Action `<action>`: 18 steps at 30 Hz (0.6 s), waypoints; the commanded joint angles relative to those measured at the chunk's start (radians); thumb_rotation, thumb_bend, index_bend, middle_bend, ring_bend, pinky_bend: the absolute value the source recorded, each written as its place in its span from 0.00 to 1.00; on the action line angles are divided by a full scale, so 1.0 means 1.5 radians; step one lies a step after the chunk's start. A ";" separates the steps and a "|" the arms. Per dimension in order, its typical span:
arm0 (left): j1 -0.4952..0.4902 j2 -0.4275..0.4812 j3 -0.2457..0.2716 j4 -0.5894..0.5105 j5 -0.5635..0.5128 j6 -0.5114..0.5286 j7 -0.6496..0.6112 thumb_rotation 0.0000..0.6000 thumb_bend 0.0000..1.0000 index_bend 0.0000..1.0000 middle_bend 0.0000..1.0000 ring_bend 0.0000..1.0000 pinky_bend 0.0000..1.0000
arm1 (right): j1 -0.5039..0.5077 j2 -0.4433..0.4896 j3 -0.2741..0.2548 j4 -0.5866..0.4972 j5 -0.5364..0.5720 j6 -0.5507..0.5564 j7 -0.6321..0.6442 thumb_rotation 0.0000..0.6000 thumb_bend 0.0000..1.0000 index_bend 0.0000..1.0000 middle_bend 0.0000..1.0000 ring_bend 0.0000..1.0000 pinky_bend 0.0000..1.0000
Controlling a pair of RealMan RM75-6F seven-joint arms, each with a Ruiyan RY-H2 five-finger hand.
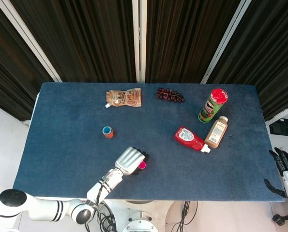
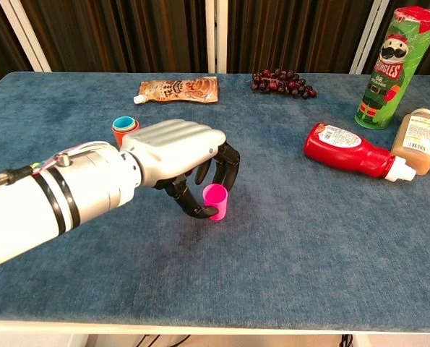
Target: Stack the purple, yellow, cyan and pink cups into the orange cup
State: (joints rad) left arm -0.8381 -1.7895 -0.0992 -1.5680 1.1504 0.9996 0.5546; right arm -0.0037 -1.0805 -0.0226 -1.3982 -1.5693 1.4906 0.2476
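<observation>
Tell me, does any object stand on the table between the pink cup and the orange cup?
Nothing visible does. Bare blue cloth lies between the small pink plastic cup, inside the left robot hand, and the orange plastic cup.

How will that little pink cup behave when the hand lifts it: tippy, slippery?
The pink cup looks like smooth hard plastic, so probably stiff, light and a bit slippery. It narrows toward its base, so a sideways nudge from the left hand closing round it could tip it, then roll it in a curve.

The left robot hand (image 1: 130, 160) covers part of the pink cup (image 1: 142, 165), well apart from the orange cup (image 1: 107, 132).
</observation>
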 commanded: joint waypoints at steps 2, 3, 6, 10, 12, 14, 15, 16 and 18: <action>0.002 0.029 -0.019 -0.039 0.012 0.024 0.012 1.00 0.30 0.52 0.52 0.52 0.58 | 0.000 0.001 0.000 0.001 0.000 0.001 0.002 1.00 0.22 0.00 0.00 0.00 0.00; 0.003 0.040 -0.026 -0.051 0.012 0.031 0.017 1.00 0.30 0.52 0.52 0.52 0.58 | -0.001 0.002 0.000 0.001 0.000 0.001 0.003 1.00 0.22 0.00 0.00 0.00 0.00; 0.007 0.082 -0.057 -0.089 -0.002 0.056 0.032 1.00 0.30 0.52 0.52 0.52 0.58 | -0.002 0.002 0.000 0.001 -0.001 0.003 0.004 1.00 0.22 0.00 0.00 0.00 0.00; 0.017 0.143 -0.093 -0.111 -0.064 0.071 0.051 1.00 0.30 0.52 0.52 0.52 0.58 | -0.004 0.004 -0.001 -0.002 -0.006 0.010 0.001 1.00 0.22 0.00 0.00 0.00 0.00; 0.020 0.166 -0.102 -0.114 -0.101 0.066 0.052 1.00 0.30 0.52 0.52 0.52 0.58 | -0.005 0.005 -0.002 -0.004 -0.010 0.014 -0.003 1.00 0.22 0.00 0.00 0.00 0.00; 0.022 0.183 -0.109 -0.104 -0.131 0.063 0.051 1.00 0.30 0.52 0.52 0.52 0.58 | -0.006 0.006 -0.002 -0.007 -0.011 0.017 -0.006 1.00 0.22 0.00 0.00 0.00 0.00; 0.023 0.186 -0.112 -0.097 -0.142 0.062 0.046 1.00 0.30 0.52 0.52 0.52 0.58 | -0.005 0.006 -0.002 -0.008 -0.011 0.017 -0.006 1.00 0.22 0.00 0.00 0.00 0.00; 0.025 0.187 -0.115 -0.085 -0.156 0.058 0.036 1.00 0.30 0.52 0.52 0.52 0.58 | -0.005 0.006 -0.002 -0.009 -0.011 0.016 -0.007 1.00 0.22 0.00 0.00 0.00 0.00; 0.028 0.187 -0.116 -0.063 -0.173 0.051 0.019 1.00 0.30 0.52 0.52 0.52 0.58 | -0.004 0.005 -0.002 -0.010 -0.010 0.013 -0.009 1.00 0.22 0.00 0.00 0.00 0.00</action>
State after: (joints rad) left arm -0.8047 -1.5162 -0.2604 -1.6936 0.9212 1.0865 0.6072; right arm -0.0107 -1.0722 -0.0255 -1.4132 -1.5843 1.5109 0.2342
